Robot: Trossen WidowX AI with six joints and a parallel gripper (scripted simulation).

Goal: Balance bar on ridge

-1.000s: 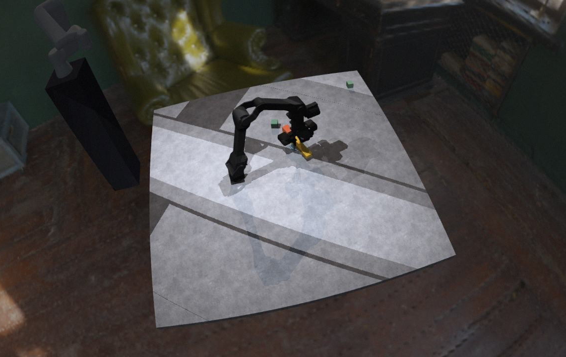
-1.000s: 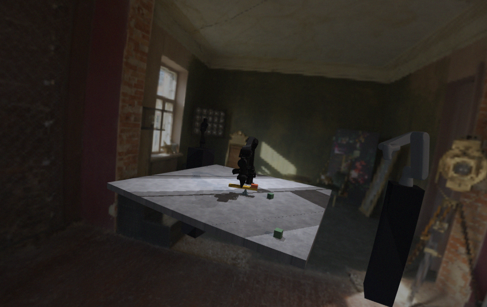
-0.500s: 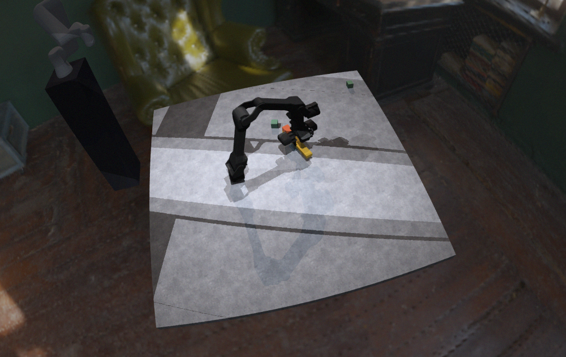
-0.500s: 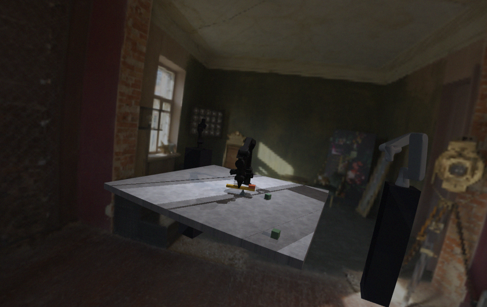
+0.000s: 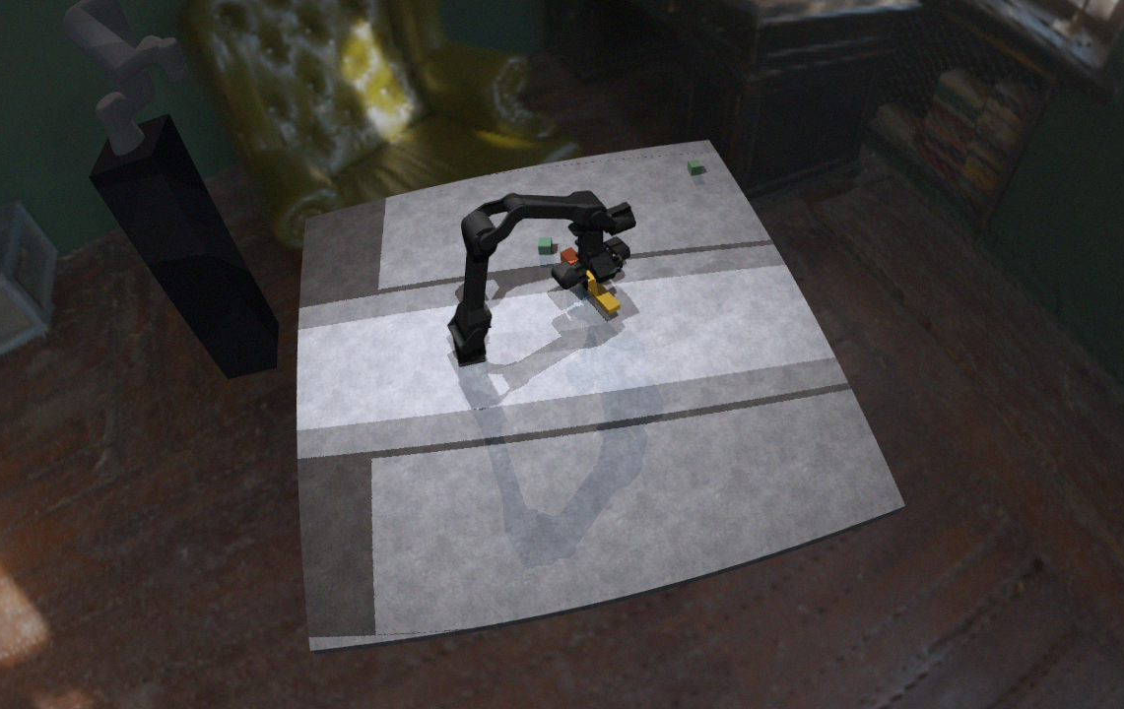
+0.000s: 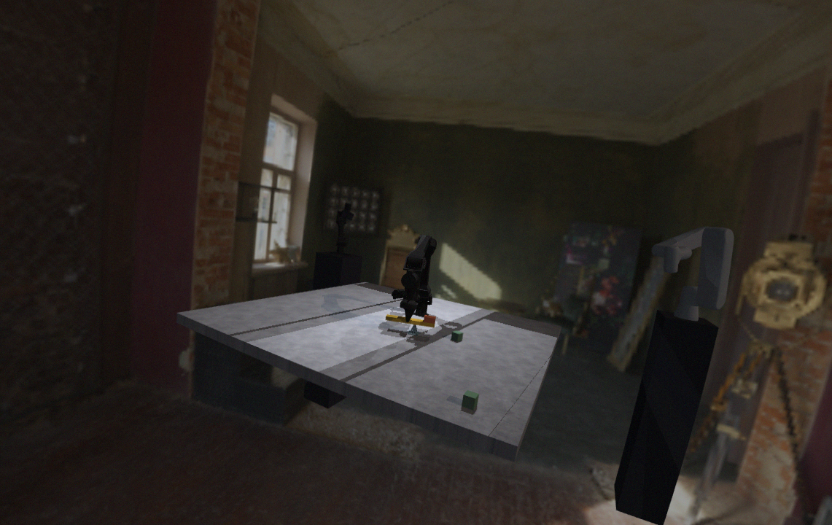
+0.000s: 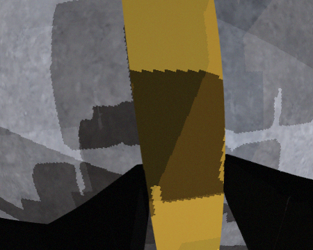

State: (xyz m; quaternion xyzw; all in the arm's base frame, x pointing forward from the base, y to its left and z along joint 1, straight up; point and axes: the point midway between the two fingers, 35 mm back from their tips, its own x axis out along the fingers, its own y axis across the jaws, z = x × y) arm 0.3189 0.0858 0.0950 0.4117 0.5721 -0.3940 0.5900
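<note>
A yellow bar [image 5: 607, 303] [image 6: 396, 319] [image 7: 174, 31] with an orange-red block [image 5: 568, 255] [image 6: 429, 320] at one end is held about level above the table [image 5: 636, 511] [image 6: 445, 405]. My gripper [image 5: 590, 278] [image 6: 409, 319] [image 7: 183, 169] is shut on the bar's middle part, with one black finger on each side in the wrist view. The small blue-green ridge [image 6: 413, 331] stands under the bar in the exterior view. Whether the bar touches the ridge's top is too small to tell. The ridge is mostly hidden in the top view.
One green cube [image 5: 544, 245] [image 6: 456, 336] sits near the bar's red-block end. Another green cube [image 5: 694, 167] [image 6: 469, 400] is near a far table corner. A pale grey arm [image 5: 120, 75] [image 6: 712, 267] stands on a black pedestal [image 5: 186, 255] [image 6: 665, 418] off the table.
</note>
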